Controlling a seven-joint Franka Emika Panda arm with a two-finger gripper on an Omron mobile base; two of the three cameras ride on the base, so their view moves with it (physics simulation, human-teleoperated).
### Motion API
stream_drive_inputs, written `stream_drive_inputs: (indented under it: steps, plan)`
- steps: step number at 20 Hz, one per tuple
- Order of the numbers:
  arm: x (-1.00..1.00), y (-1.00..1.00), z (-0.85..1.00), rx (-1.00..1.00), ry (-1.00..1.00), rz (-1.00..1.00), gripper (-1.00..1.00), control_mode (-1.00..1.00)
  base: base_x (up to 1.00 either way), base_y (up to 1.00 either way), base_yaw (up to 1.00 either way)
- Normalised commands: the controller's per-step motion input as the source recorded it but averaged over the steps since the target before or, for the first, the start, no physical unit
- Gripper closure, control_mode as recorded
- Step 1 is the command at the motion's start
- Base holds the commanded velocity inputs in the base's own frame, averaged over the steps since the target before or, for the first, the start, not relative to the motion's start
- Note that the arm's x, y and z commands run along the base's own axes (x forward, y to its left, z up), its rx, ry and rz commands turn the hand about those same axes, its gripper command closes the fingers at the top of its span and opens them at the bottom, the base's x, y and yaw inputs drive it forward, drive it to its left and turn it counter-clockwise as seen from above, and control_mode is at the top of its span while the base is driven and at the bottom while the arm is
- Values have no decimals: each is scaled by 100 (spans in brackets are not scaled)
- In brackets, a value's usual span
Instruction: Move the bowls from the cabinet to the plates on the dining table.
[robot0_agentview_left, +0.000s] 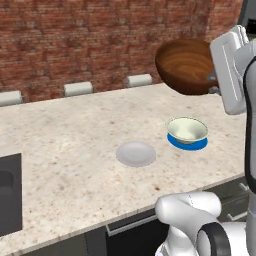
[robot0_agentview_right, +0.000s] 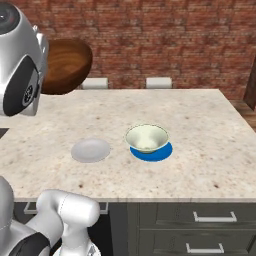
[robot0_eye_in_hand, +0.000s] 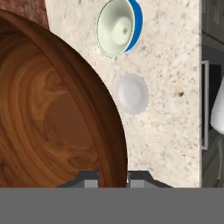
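Item: reddish-brown bowl (robot0_agentview_left: 186, 66), carried high above the table (robot0_agentview_left: 65, 150), its rim pinched between the fingers of the hand (robot0_eye_in_hand: 113, 178), which is nearly closed on it.

Risk: an edge grip on a tilted bowl may slip or swing during descent; a drop could strike the cream-white bowl (robot0_agentview_right: 146, 137).

Position: grey plate (robot0_agentview_left: 136, 153), unoccupied, lies below and ahead of the hand; cream-white bowl on blue plate (robot0_agentview_right: 161, 152) just beyond.

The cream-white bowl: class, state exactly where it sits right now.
The cream-white bowl sits on the blue plate on the dining table, right of the bare grey plate in both base views.
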Motion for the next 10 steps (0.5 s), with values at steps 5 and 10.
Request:
stream_drive_inputs:
  steps: [5,10]
  plan:
    - [23,4,-5,-9,22,0,100,-100,0,0,0]
    - [28,5,-16,1,11,2,100,-100,0,0,0]
